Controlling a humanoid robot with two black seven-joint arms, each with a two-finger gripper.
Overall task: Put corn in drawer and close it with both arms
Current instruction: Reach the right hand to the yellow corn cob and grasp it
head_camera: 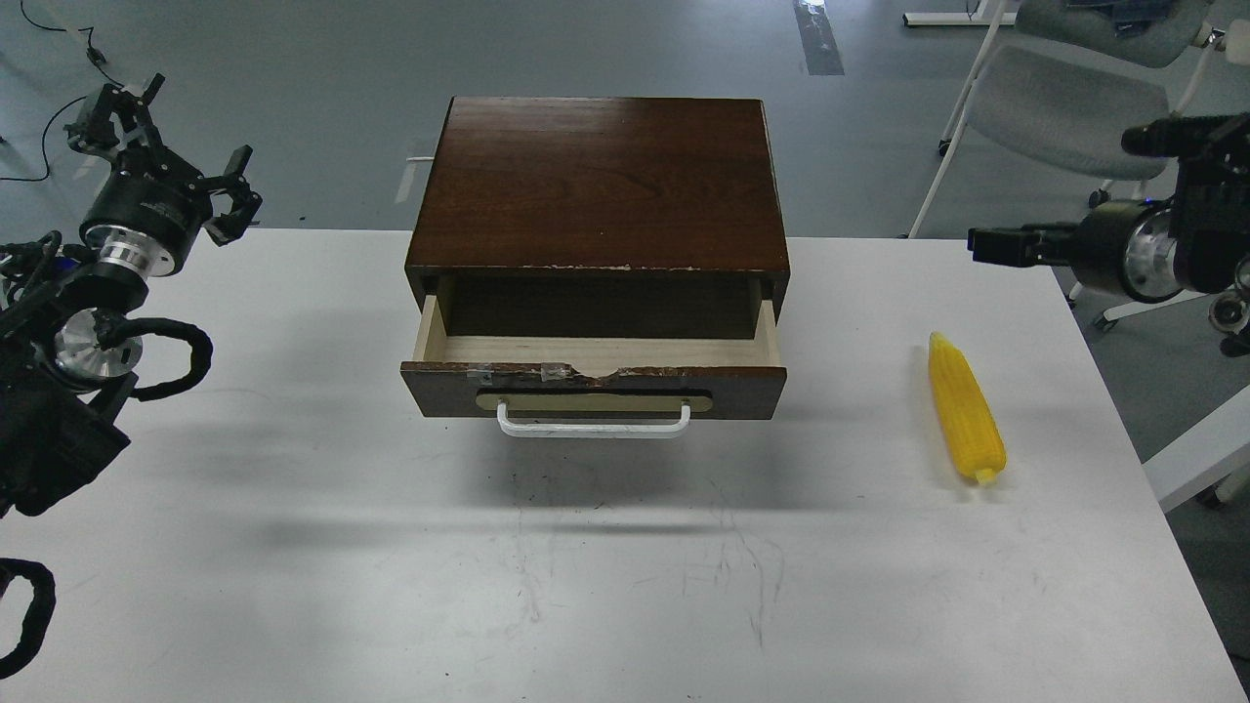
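Note:
The yellow corn (pixel 965 408) lies on the white table (pixel 293 547) at the right, pointed end away from me. The dark brown drawer (pixel 742 389) is pulled partly open; its pale inside is empty, and its white handle (pixel 593 426) faces me. It sits in a brown cabinet (pixel 598 181) at the table's middle back. My left gripper (pixel 174 146) is open and empty, raised off the table's far left corner. My right gripper (pixel 991 244) points left above the table's far right edge, beyond the corn; its fingers overlap, seen from the side.
A grey chair (pixel 1064 107) on white legs stands on the floor behind the table's right corner. A white frame piece (pixel 1196 459) sticks out past the table's right edge. The table's front edge is below the bottom of the view.

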